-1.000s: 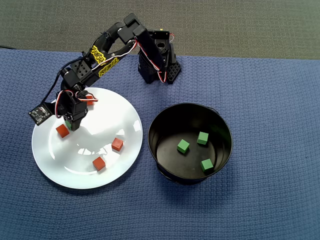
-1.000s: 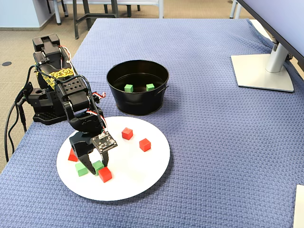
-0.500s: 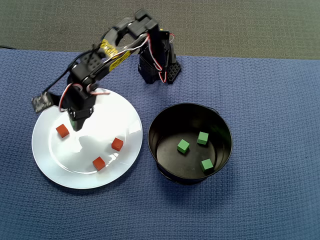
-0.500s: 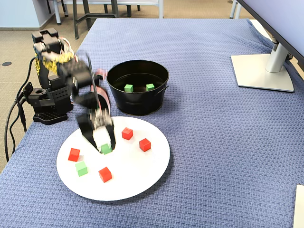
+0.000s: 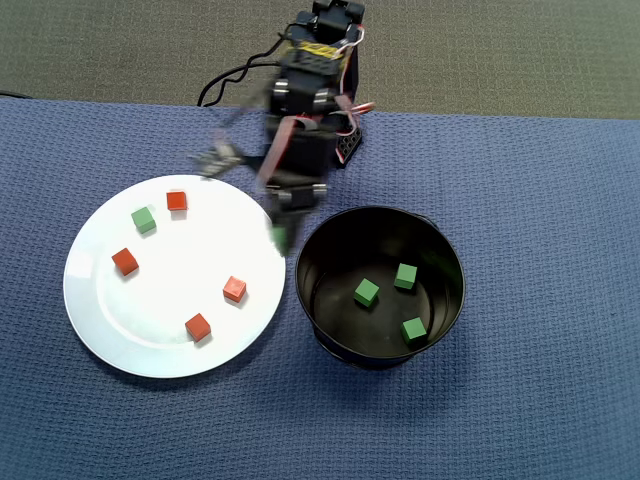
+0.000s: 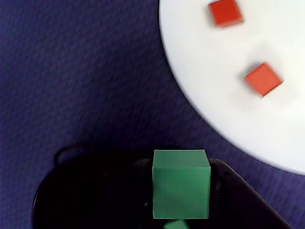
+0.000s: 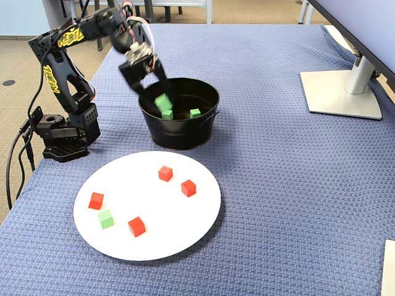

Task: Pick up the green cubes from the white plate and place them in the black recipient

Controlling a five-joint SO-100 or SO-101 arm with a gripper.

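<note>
Jaws (image 7: 159, 97) closed on one green cube (image 7: 163, 102), raised over the near-left rim of the black recipient (image 7: 185, 137) in the fixed view. Same held cube (image 6: 181, 183) large and centred low in the wrist view, above the pot's dark rim (image 6: 57, 191), with a sliver of another green cube (image 6: 175, 224) showing just beneath it. In the overhead view, blurred jaws (image 5: 281, 236) just left of the pot wall (image 5: 330, 345), over the gap between pot and plate.

Inside the pot, flat on the bottom: three green cubes (image 5: 367, 292), (image 5: 405, 276), (image 5: 414, 329), apart from one another.

On the white plate (image 5: 110, 345), left of the pot in the overhead view: one green cube (image 5: 144, 219) near the upper-left part, just beside a red-orange cube (image 5: 177, 200). Three more red-orange cubes spread across the plate (image 5: 125, 262), (image 5: 235, 289), (image 5: 198, 326), none touching.

Plate and pot near each other but not touching, both on a counter covered with blue woven cloth (image 5: 540, 200). Arm base (image 7: 62, 132) at the counter's left edge in the fixed view. Grey monitor stand (image 7: 342, 92) far right.
</note>
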